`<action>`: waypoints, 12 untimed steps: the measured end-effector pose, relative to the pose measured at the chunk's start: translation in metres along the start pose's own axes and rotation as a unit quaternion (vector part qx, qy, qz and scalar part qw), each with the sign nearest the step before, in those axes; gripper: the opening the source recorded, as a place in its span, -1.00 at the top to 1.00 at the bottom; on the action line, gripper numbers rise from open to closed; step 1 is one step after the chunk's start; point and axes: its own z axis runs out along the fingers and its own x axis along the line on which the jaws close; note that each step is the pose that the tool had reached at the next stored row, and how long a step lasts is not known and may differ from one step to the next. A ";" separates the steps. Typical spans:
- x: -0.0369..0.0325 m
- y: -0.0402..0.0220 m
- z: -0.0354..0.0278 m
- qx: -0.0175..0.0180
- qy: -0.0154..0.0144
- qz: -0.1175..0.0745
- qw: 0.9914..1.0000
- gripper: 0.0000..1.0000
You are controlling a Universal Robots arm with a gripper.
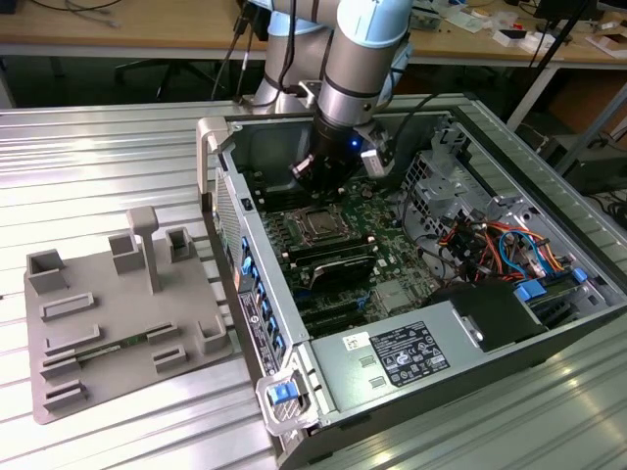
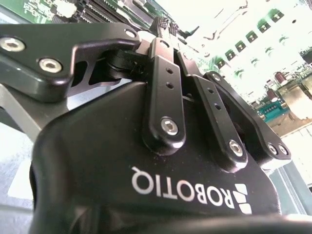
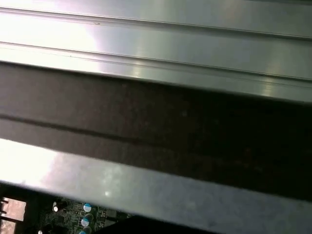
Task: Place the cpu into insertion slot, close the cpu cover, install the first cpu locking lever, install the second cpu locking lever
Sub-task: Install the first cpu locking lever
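Ribbed metal bench (image 1: 118, 157), open computer case (image 1: 549, 196), pincer (image 1: 315, 168) above insertion slot (image 1: 319, 223), grip shut and empty

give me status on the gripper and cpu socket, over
Gripper inside the open computer case, hovering just above and behind the insertion slot. Cpu cover lies flat over slot. Cables off toward the exterior view's right.

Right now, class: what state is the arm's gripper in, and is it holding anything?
Gripper: closed, holding nothing; it hangs inside the computer case, just above the insertion slot.
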 end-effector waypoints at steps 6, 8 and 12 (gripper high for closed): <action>-0.0007 0.0000 0.0047 0.001 0.000 0.000 1.000 0.78; -0.0014 -0.0001 0.0052 0.001 0.000 0.000 1.000 0.78; -0.0038 -0.0005 0.0056 0.001 0.000 0.000 1.000 0.78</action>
